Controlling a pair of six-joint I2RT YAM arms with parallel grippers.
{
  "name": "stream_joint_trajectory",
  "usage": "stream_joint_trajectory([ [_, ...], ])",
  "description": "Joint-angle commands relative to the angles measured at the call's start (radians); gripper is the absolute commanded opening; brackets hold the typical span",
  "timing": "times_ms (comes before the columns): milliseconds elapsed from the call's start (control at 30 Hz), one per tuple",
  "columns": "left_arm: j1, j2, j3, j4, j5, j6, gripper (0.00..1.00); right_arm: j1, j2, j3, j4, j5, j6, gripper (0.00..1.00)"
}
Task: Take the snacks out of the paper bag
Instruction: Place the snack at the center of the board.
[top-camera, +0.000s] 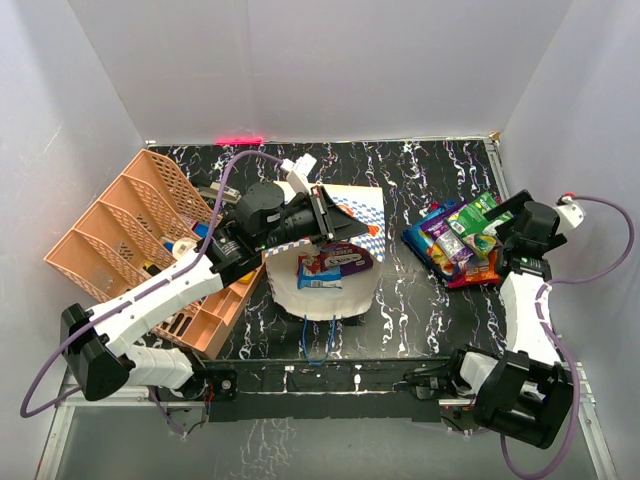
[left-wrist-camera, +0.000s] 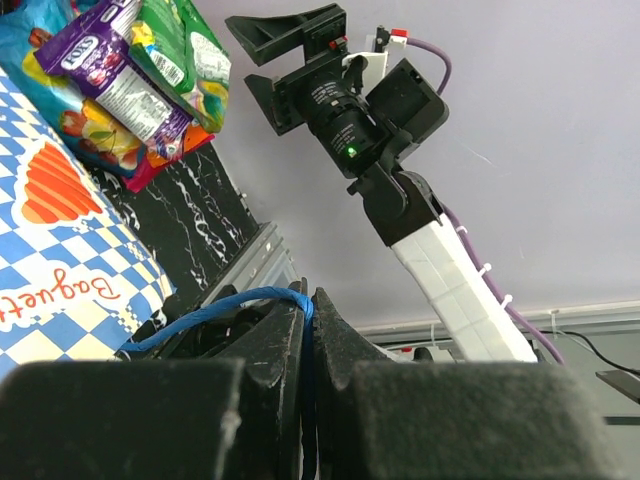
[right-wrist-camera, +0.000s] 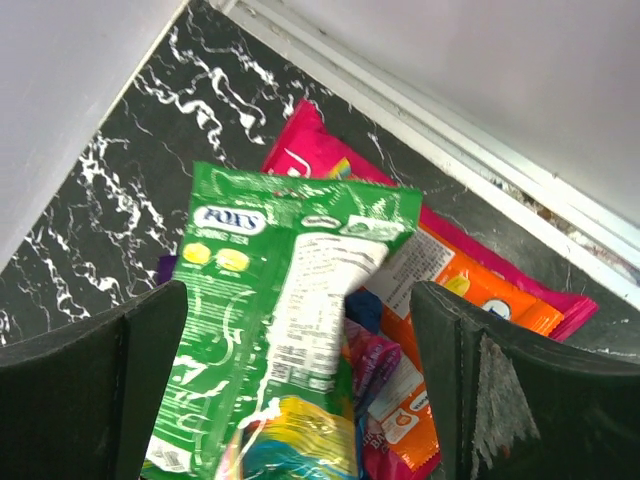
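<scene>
The paper bag (top-camera: 322, 298) lies on its side in the middle of the table with its mouth held open. Inside it lie a purple snack packet (top-camera: 346, 261) and a blue-and-white one (top-camera: 318, 276). My left gripper (top-camera: 326, 222) is at the bag's rim. In the left wrist view the left gripper (left-wrist-camera: 310, 312) is shut on the bag's blue cord handle (left-wrist-camera: 220, 305). A pile of snacks (top-camera: 456, 243) lies at the right. My right gripper (top-camera: 500, 234) hovers over it, open. The green packet (right-wrist-camera: 285, 300) lies on the pile between the right gripper's (right-wrist-camera: 300, 385) wide-apart fingers, over orange (right-wrist-camera: 470, 300) and magenta (right-wrist-camera: 300, 150) packets.
A peach latticed basket (top-camera: 125, 225) with small items stands at the left, against my left arm. The second blue cord handle (top-camera: 320, 345) hangs in front of the bag. A metal rail (right-wrist-camera: 470, 160) and the wall run just to the right of the snack pile.
</scene>
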Motion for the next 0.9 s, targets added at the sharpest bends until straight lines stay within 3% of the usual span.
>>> stream_joint_trajectory([
  [0,0.001,0.014,0.09,-0.007,0.005,0.03,0.0,0.038,-0.013,0.135,-0.035,0.084,-0.054,0.98],
  [167,0.0,0.042,0.117,-0.004,0.002,0.028,0.0,0.097,0.027,0.236,-0.085,0.07,-0.088,0.98],
  [367,0.0,0.092,0.157,0.005,0.014,0.027,0.0,0.336,0.047,0.337,-0.104,0.015,-0.209,0.98],
  [533,0.0,0.141,0.231,-0.021,-0.013,0.057,0.0,0.48,0.098,0.391,-0.165,-0.246,-0.191,0.98],
  [700,0.001,0.174,0.283,-0.043,-0.032,0.075,0.0,0.566,0.087,0.275,-0.137,-0.477,-0.1,0.94],
  [867,0.002,0.17,0.261,-0.017,-0.029,0.052,0.0,0.587,0.032,0.147,-0.198,-0.466,-0.128,0.91],
])
